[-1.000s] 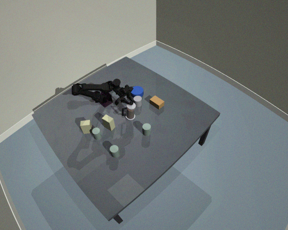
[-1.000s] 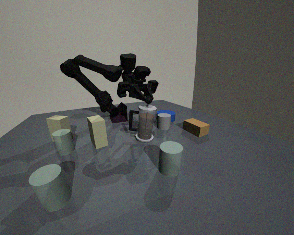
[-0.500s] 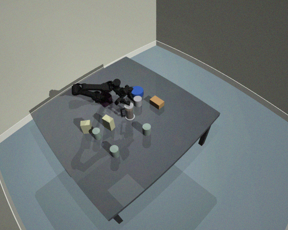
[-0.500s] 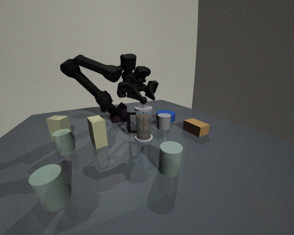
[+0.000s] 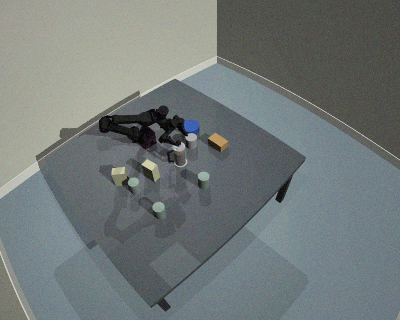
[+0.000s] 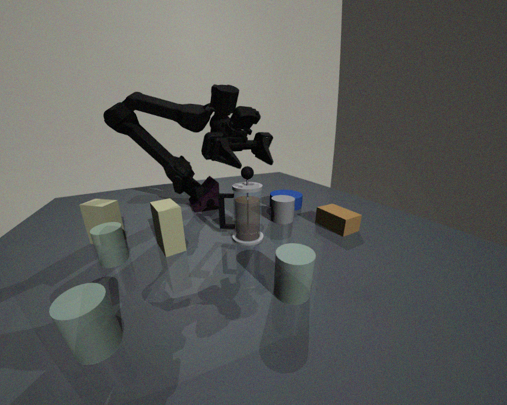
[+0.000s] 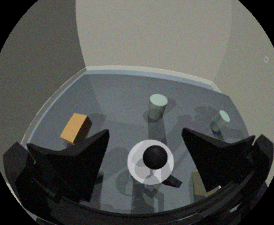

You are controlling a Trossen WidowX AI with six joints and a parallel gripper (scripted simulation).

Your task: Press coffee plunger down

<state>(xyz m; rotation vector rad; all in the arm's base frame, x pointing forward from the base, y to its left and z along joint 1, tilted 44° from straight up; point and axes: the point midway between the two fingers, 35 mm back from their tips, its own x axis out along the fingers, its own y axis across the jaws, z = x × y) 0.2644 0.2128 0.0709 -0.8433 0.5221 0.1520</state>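
Gripper: gripper (image 6: pixel 252 162) hangs just above the press, with its jaws spread wide apart and nothing between them.
Fingers: in the wrist view the two dark fingers stand one on each side of the knob, both apart from it.
Knob: black ball knob (image 6: pixel 246 172) sits on a short rod, close above the lid of the press, below the fingertips and not touching them.
Press: press (image 6: pixel 247 212) stands upright on the table (image 6: pixel 397 278), near the arm base; it has a white lid, a white foot ring, brown liquid inside and a black handle on the side toward the base.
Base: dark purple arm base (image 6: pixel 205 195) is behind the press, a little to the left in the exterior view.
Grey cylinder: grey cylinder (image 6: pixel 282 208) stands just beside the press, on the side away from the handle.
Blue disc: low blue disc (image 6: pixel 291 195) lies behind the grey cylinder, partly hidden by it.
Orange block: orange block (image 6: pixel 338 218) lies farther from the press than the grey cylinder, on the same side.
Tall block: pale yellow tall block (image 6: pixel 168 226) stands near the press on the handle side.
Second block: another pale yellow block (image 6: pixel 100 214) is farther from the press on that same side, behind a green cylinder (image 6: pixel 109 243).
Other green cylinders: one (image 6: pixel 294 272) stands in front of the press, another (image 6: pixel 85 321) is well apart from it, closest to the exterior camera.
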